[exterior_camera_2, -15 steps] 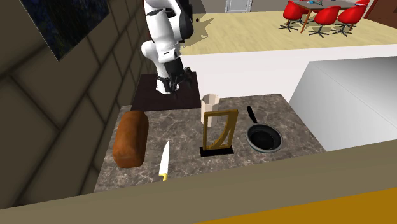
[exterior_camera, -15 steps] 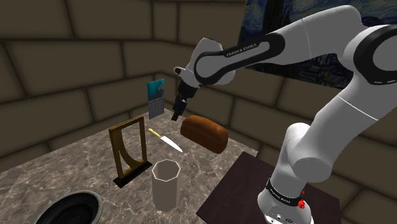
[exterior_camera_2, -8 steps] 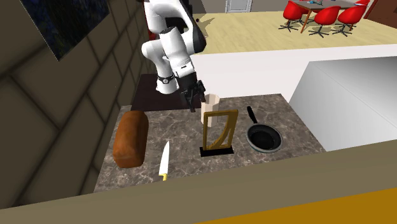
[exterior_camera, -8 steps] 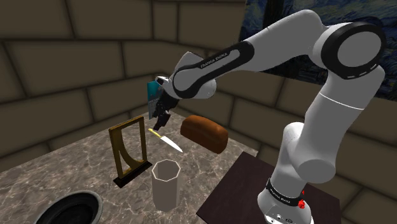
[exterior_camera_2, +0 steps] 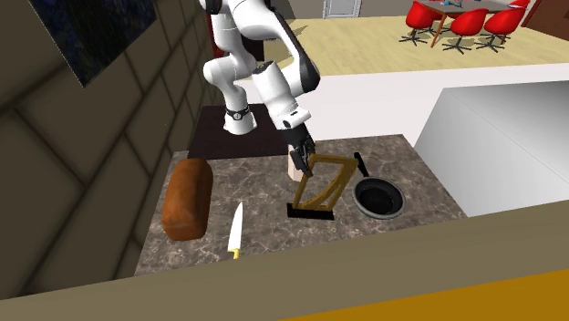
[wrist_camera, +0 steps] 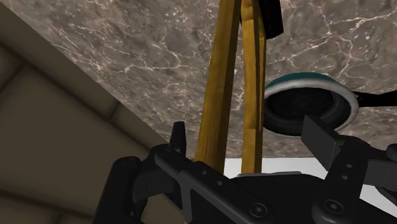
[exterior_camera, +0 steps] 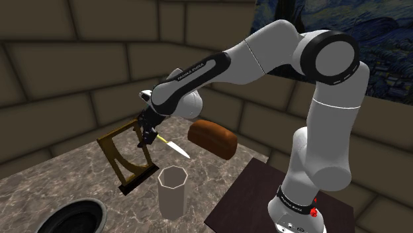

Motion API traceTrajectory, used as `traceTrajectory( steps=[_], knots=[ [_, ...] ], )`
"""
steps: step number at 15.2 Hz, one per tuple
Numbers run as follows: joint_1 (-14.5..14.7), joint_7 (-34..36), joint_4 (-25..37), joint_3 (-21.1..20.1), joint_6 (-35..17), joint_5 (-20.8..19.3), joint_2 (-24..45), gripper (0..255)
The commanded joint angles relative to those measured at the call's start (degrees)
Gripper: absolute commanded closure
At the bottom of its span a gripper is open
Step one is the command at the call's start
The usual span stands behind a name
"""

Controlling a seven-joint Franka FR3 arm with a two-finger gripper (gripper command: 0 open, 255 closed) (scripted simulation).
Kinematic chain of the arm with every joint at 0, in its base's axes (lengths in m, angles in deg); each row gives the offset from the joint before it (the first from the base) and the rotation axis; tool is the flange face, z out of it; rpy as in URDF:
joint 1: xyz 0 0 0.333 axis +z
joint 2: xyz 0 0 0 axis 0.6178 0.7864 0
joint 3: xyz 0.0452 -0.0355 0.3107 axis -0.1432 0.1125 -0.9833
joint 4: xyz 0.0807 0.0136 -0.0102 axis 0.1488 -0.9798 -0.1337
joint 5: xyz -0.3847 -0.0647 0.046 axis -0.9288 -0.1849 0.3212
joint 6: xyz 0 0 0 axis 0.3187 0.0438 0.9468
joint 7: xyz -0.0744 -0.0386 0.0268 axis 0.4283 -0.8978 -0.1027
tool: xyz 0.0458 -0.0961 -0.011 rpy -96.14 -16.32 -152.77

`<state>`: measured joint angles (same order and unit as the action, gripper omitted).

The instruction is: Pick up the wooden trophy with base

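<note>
The wooden trophy (exterior_camera: 118, 153) is an open yellow-brown frame on a black base (exterior_camera: 137, 183). It leans over toward the shoulder view's left, with its base on the marble counter (exterior_camera: 40, 188). My gripper (exterior_camera: 143, 133) is at the frame's top corner. In the second exterior view the trophy (exterior_camera_2: 325, 185) leans toward the pan, with the gripper (exterior_camera_2: 306, 164) at its upper end. In the wrist view both fingers stand apart either side of the trophy's two bars (wrist_camera: 216, 95). The gripper (wrist_camera: 251, 137) is open, with a gap between each finger and the wood.
A brown bread loaf (exterior_camera: 212, 138) lies by the stone wall. A yellow-handled knife (exterior_camera: 173, 145) lies beside it. A pale cup (exterior_camera: 173, 190) stands in front of the trophy. A black pan (exterior_camera_2: 378, 196) sits close beside the trophy. The dark stand top (exterior_camera: 255, 198) is at lower right.
The arm swung from above the loaf down to the trophy's top. The trophy, upright before, now leans toward the pan, with the open fingers around its upper end.
</note>
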<state>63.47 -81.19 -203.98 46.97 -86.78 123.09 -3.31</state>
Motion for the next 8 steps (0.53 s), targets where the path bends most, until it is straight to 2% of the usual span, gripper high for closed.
traceTrajectory(
  steps=[1,8],
  knots=[
    [0.0,-6.2,3.2,-2.0,-1.8,3.8,3.8,0],
    [-1.6,-13.2,3.9,-4.9,-5.0,10.2,7.7,0]
  ],
)
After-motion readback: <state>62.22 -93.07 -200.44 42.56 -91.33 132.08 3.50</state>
